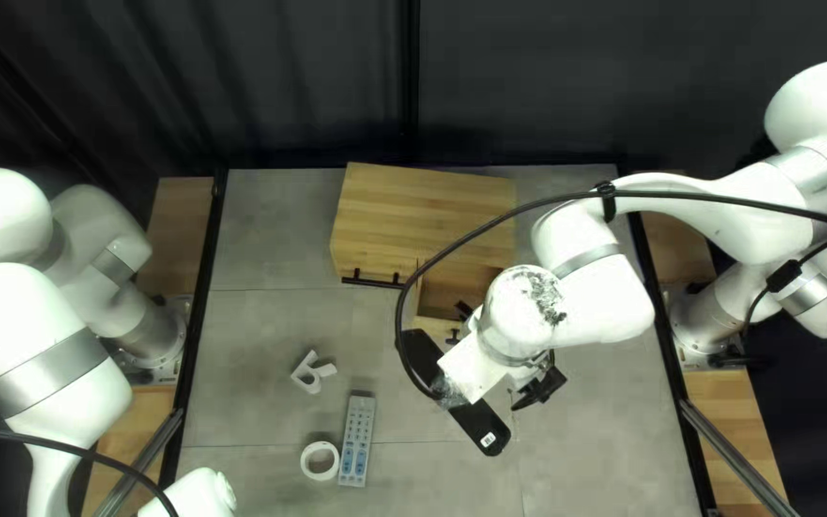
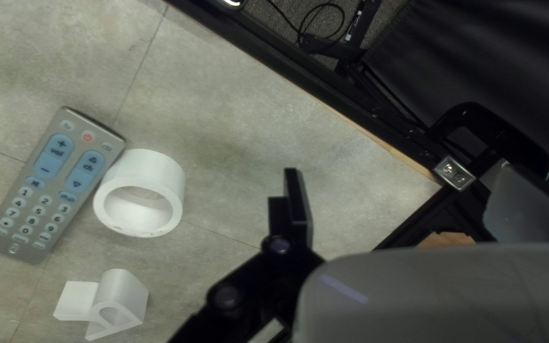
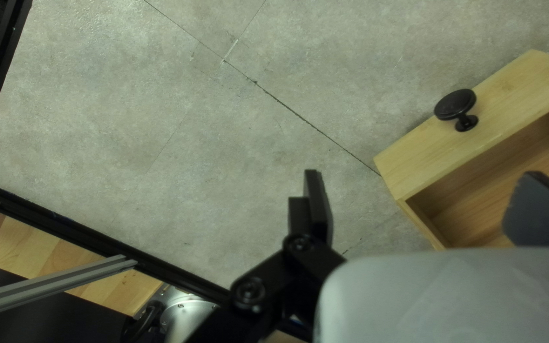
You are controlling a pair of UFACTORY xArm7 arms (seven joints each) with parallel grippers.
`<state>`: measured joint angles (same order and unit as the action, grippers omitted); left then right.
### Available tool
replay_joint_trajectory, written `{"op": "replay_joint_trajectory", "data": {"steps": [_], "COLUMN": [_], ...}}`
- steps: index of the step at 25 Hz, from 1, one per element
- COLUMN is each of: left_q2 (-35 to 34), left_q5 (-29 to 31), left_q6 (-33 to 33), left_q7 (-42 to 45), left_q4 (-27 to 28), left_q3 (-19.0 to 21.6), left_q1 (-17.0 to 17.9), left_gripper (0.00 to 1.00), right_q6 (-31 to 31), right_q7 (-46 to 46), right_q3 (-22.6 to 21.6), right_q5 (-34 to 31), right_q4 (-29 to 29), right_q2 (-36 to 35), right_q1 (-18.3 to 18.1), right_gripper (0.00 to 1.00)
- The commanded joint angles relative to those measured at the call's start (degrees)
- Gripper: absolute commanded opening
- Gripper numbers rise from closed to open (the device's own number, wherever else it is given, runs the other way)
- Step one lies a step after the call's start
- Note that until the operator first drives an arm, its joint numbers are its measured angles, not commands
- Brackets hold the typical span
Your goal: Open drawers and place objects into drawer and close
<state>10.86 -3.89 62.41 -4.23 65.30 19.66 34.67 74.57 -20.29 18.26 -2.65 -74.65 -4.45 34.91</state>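
Top left view: the right claw (image 3: 424,184), spread wide and empty, hung by the open drawer (image 3: 428,159); dropping there might have snagged 1 finger (image 3: 538,213) on it. The right arm (image 1: 591,308) reached from 2 o'clock. The left claw (image 2: 401,174) gaped empty; remote (image 1: 357,440), ring (image 2: 144,163) and bracket (image 2: 125,293) lay toward 7 o'clock.

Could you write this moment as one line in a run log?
Knob drawer: open | remote, white ring, white bracket: on table | left claw: open | right claw: open, near drawer
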Motion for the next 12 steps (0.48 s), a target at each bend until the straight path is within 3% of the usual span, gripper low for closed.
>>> {"op": "replay_joint_trajectory", "data": {"steps": [1, 12], "left_q2": [0.0, 0.0], "left_q5": [0.0, 0.0], "left_q6": [0.0, 0.0], "left_q7": [0.0, 0.0], "left_q4": [0.0, 0.0], "left_q3": [0.0, 0.0], "left_q1": [0.0, 0.0], "left_gripper": [1.0, 1.0], "right_q6": [0.0, -5.86], "right_q7": [0.0, -8.62], "right_q3": [0.0, -2.04], "right_q5": [0.0, -4.15], "right_q4": [0.0, 0.44], "right_q2": [0.0, -1.97], "right_q1": [0.0, 1.79], "right_gripper": [1.0, 1.0]}}
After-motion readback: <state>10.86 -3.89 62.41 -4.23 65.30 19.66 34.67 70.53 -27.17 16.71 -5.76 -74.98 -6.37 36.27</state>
